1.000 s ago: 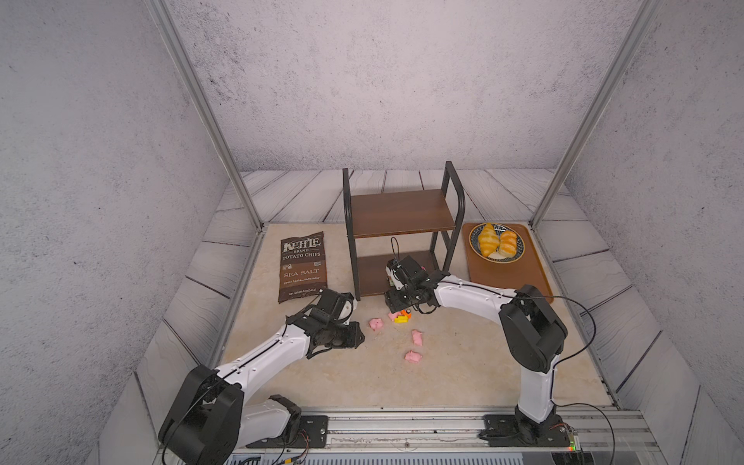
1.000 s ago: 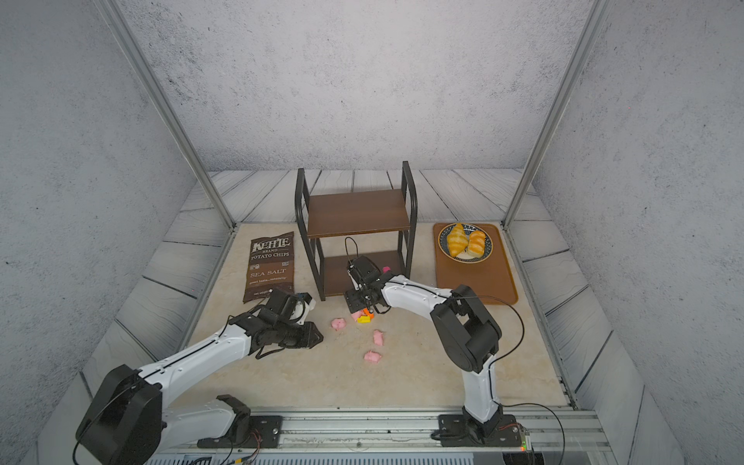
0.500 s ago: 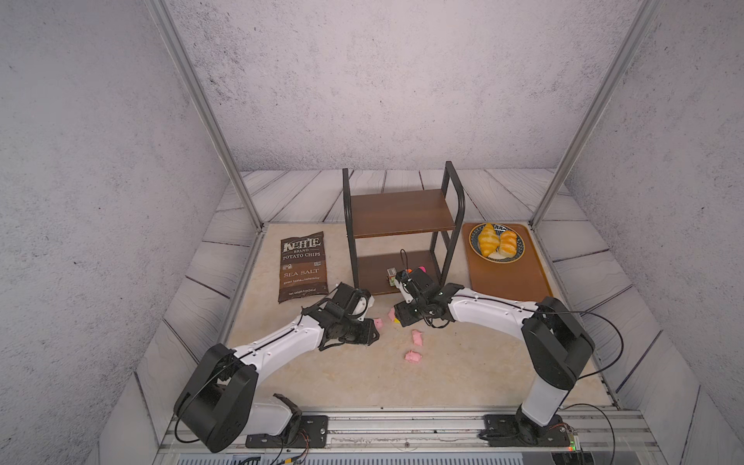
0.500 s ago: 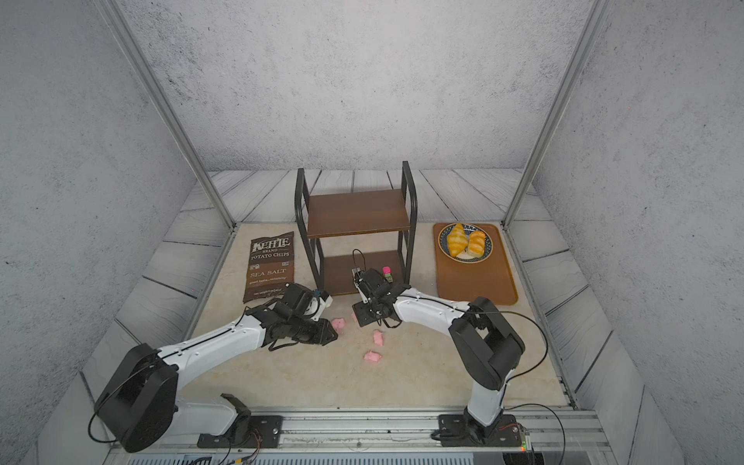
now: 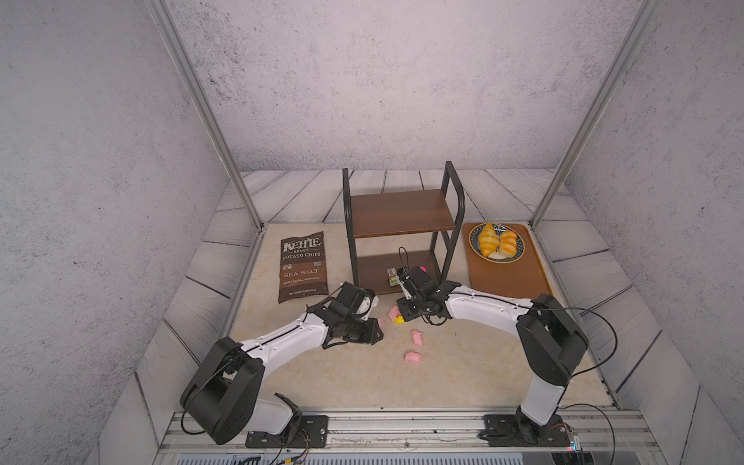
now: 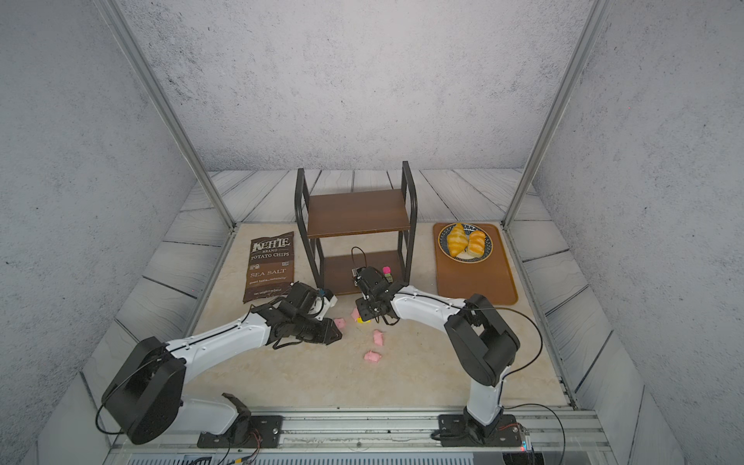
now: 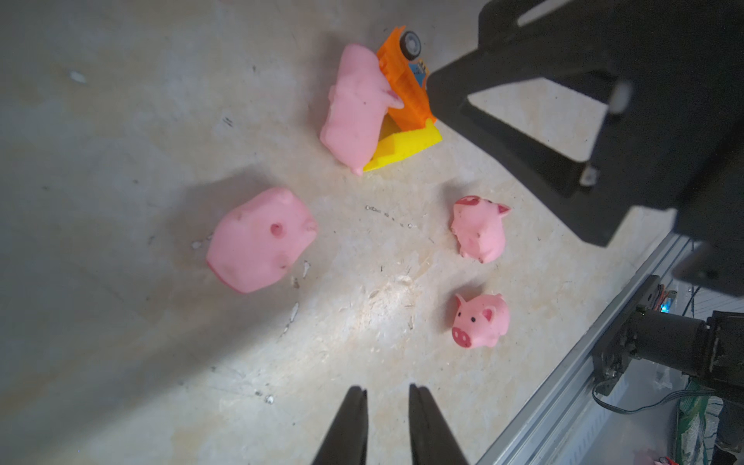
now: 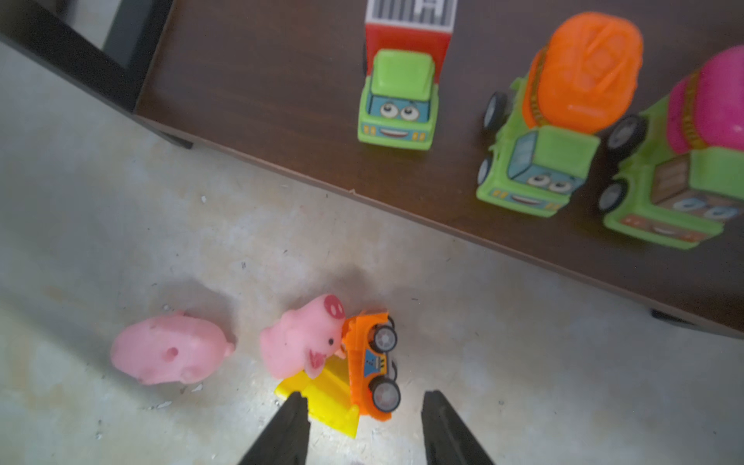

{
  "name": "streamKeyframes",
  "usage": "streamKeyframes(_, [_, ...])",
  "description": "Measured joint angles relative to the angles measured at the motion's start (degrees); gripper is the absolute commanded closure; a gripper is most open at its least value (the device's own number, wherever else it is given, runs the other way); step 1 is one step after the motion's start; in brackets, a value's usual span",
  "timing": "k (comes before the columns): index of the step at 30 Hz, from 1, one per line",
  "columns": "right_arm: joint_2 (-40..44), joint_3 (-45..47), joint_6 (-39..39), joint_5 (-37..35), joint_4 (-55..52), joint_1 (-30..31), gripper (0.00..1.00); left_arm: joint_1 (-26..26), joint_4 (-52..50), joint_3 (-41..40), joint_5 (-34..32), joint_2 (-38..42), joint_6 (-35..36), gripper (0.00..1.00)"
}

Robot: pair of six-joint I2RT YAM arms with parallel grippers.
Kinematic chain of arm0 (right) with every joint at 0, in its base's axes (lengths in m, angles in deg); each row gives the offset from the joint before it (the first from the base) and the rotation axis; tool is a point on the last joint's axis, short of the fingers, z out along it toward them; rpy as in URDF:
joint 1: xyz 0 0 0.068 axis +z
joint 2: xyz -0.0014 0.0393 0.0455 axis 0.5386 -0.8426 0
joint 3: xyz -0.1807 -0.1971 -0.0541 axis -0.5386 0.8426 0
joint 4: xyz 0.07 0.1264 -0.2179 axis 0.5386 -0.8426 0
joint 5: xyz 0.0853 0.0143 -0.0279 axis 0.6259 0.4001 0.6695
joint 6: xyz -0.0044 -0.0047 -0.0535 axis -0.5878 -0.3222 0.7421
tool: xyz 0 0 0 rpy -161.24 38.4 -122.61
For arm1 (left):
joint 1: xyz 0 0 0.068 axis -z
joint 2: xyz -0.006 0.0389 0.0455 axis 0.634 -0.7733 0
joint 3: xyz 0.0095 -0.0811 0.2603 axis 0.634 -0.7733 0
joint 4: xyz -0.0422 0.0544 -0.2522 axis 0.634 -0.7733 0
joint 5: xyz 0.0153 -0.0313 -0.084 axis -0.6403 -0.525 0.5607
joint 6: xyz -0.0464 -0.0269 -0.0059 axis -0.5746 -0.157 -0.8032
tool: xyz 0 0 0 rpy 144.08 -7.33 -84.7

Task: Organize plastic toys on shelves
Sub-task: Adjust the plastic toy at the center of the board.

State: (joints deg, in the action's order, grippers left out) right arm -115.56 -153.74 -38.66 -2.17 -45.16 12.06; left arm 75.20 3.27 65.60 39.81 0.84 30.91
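Note:
The shelves (image 5: 398,213) stand at the back middle. On the lower board (image 8: 261,80) sit a grey-topped truck (image 8: 398,96), an orange-topped truck (image 8: 563,112) and a pink-topped truck (image 8: 692,153). An orange and yellow truck (image 8: 362,366) lies on its side on the table, and a pig (image 8: 302,342) leans on it. My right gripper (image 8: 365,396) is open, its fingers either side of this truck. More pigs lie nearby (image 7: 261,241) (image 7: 479,229) (image 7: 481,320). My left gripper (image 7: 384,388) hovers over bare table beside them, its jaws a narrow gap apart and empty.
A Kettle chips bag (image 5: 302,265) lies left of the shelves. A brown tray (image 5: 507,277) at the right carries a plate (image 5: 475,245) of croissants. The arms' metal rail (image 5: 402,418) runs along the front edge. Both grippers (image 5: 376,334) (image 5: 404,312) work close together.
My left gripper has moved right, up to the pigs. My right gripper has drawn back from the shelf's front edge to the tipped truck, and its jaws have narrowed.

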Motion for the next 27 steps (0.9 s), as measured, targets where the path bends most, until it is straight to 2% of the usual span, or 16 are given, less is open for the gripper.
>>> streamKeyframes(7, [-4.3,-1.4,0.0,0.0,-0.3,-0.2,0.55,0.0,0.0,0.0,0.0,0.0,0.0,0.76])
streamKeyframes(14, [-5.3,-1.4,-0.5,0.4,-0.3,-0.2,0.66,0.0,0.0,0.0,0.0,-0.1,0.0,0.76])
streamKeyframes(27, [-1.3,6.2,-3.3,5.6,4.7,1.0,0.67,0.0,2.6,0.1,1.6,-2.9,-0.4,0.76])
